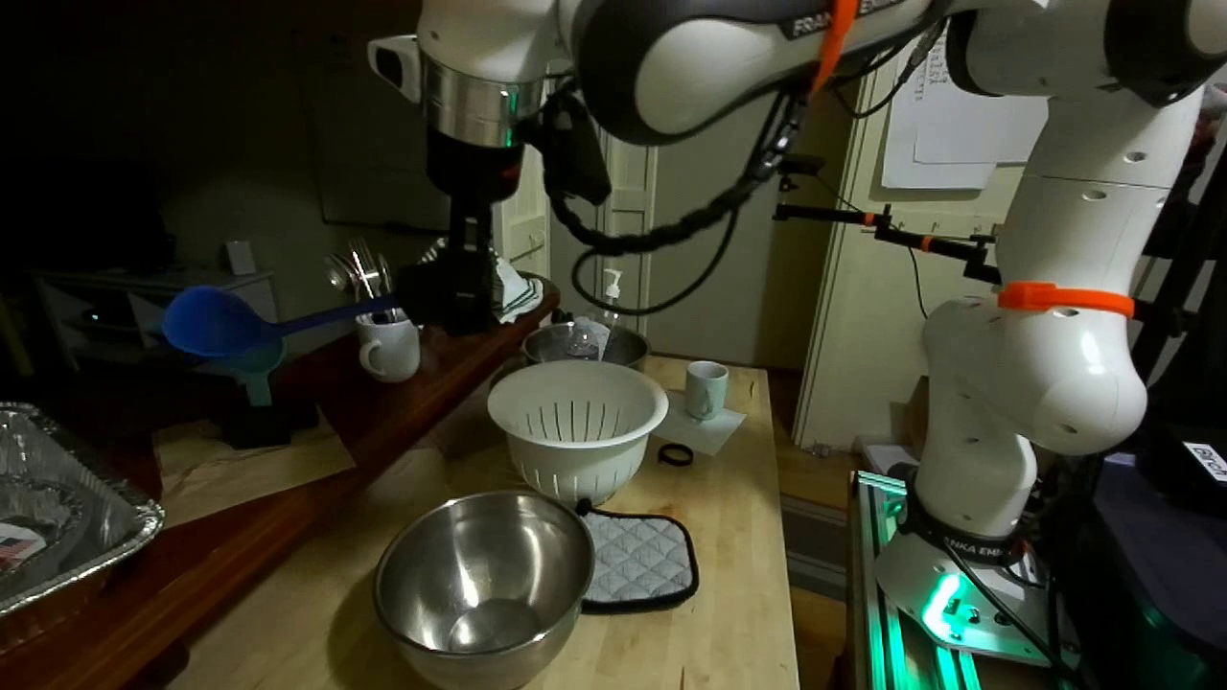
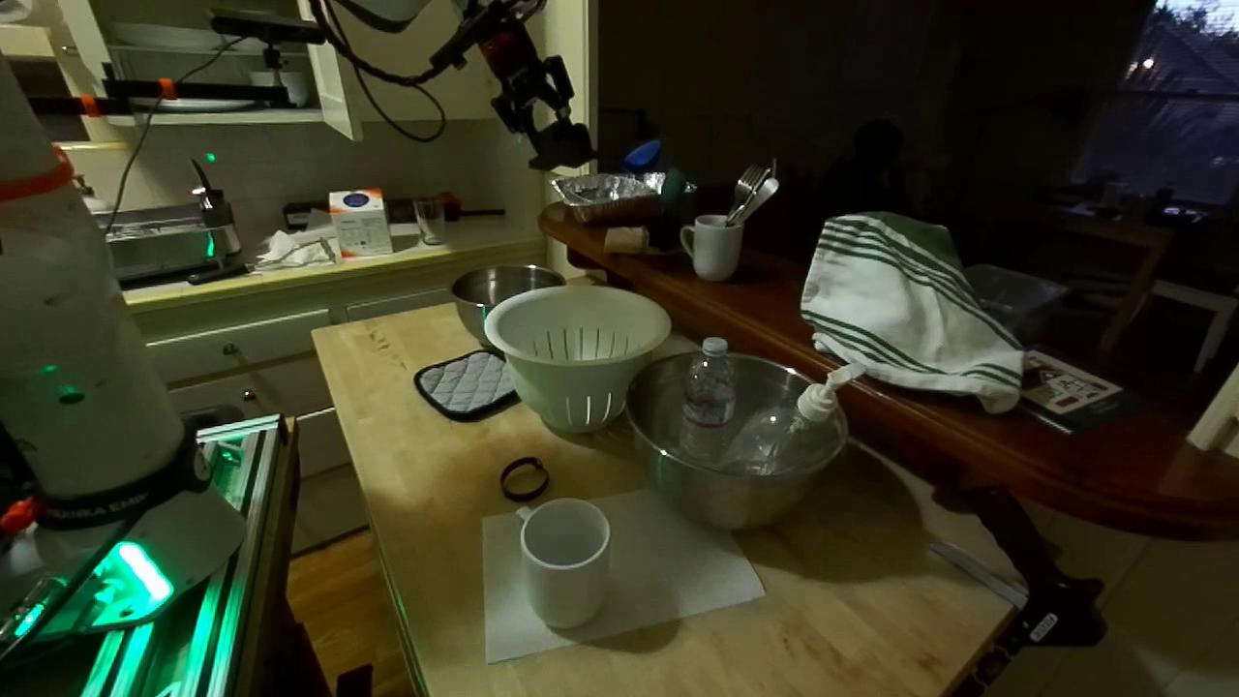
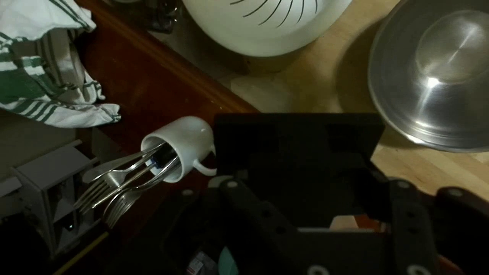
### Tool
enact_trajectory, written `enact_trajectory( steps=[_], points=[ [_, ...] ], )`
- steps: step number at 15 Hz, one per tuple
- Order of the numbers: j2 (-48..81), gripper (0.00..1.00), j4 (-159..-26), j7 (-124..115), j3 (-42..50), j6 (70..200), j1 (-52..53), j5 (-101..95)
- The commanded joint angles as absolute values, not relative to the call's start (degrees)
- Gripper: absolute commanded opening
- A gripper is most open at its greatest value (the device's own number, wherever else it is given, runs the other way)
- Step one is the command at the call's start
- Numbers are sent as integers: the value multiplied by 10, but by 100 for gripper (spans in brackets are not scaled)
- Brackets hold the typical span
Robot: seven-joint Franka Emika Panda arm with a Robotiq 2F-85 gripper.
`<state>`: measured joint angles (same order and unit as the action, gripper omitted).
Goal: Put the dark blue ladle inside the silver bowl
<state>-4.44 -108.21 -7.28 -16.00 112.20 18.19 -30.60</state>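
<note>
Nearest me in an exterior view sat the silver stainless-steel mixing bowl [image 1: 436,580], upright on the butcher-block table [image 1: 738,585], with a foil roasting pan [image 1: 144,527] at that view's left on the wooden bar [image 1: 259,522]. Just behind the bowl I had the quilted gray pot holder [image 1: 640,563], then the white colander [image 1: 570,455]. Beyond, up in the air, was my gripper [image 1: 455,299], its fingers clamped on a black block [image 3: 298,137] at the handle end of the dark blue ladle [image 1: 219,324]. The ladle stretched out nearly level, cup aimed away from the bowl, the two apart. In that view the cup partly covered a teal scoop [image 1: 259,372]; I couldn't tell whether they touched. In the wrist view the block filled the space between the fingers, a white mug of forks [image 3: 193,139] to its left. Farthest along the table, a second steel bowl [image 1: 628,347] held a water bottle [image 2: 709,402] and a pump bottle [image 2: 819,402], near a pale mug [image 2: 564,571] on a sheet of paper [image 2: 678,557].
</note>
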Motion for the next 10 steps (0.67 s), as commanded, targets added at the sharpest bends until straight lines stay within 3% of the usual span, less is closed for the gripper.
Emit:
enact_trajectory(
  steps=[1, 6, 9, 10],
  points=[
    [-154, 41, -1223, -204, -200, 1155, 191, -330],
    [-214, 41, -1357, -343, -236, 1274, 167, -386],
    [-228, 41, -1416, -395, -193, 1409, 166, -480],
    [-201, 66, -1372, -356, -228, 1342, 156, -425]
  ],
)
